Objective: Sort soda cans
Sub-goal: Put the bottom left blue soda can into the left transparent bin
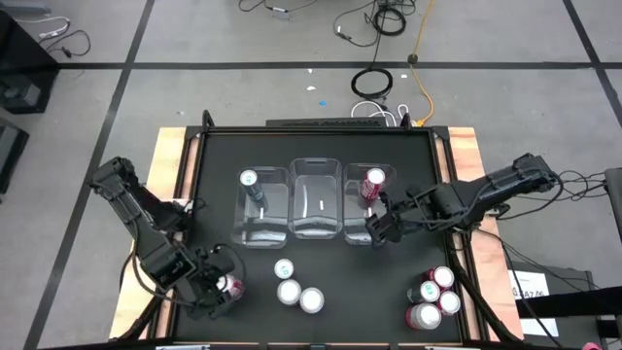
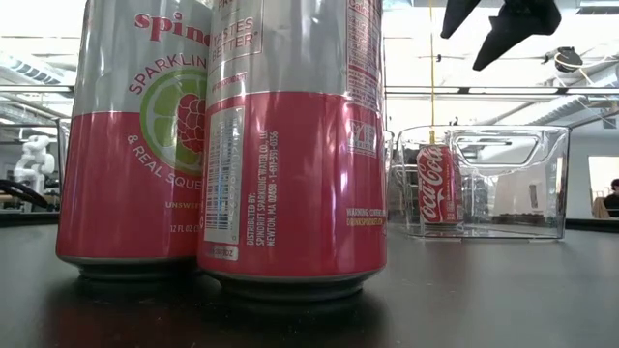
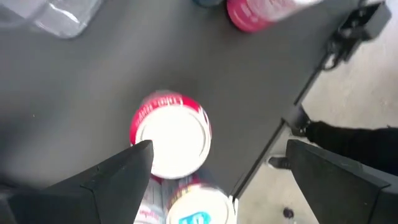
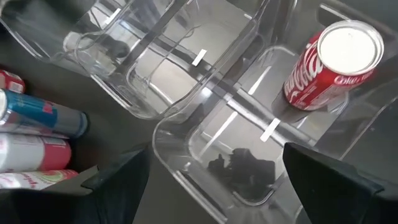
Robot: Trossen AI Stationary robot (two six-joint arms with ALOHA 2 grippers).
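Across the back half of the black tabletop (image 1: pixel 321 292) sit three clear plastic rectangular bins (image 1: pixel 316 199) side by side, touching each other. The left one has a teal-blue soda can with a silver top (image 1: pixel 251 182) standing at its far end, the middle one looks bare, and the right one holds a dark red cola can (image 1: pixel 373 183), also upright at the far end. The right gripper (image 1: pixel 379 229) hangs over the near end of that right bin with its fingers spread wide and nothing between them; you can see the cola can (image 4: pixel 333 62) from its wrist camera, well clear of the fingers. The left gripper (image 1: pixel 225 289) is up over the near left corner of the table, fingers also spread apart, hovering well above the cans there with no can between its fingers. Three more silver-topped cans (image 1: pixel 293 287) stand clustered near the front middle, and a bunch of red-pink ones (image 1: pixel 433 295) crowd the near right corner.
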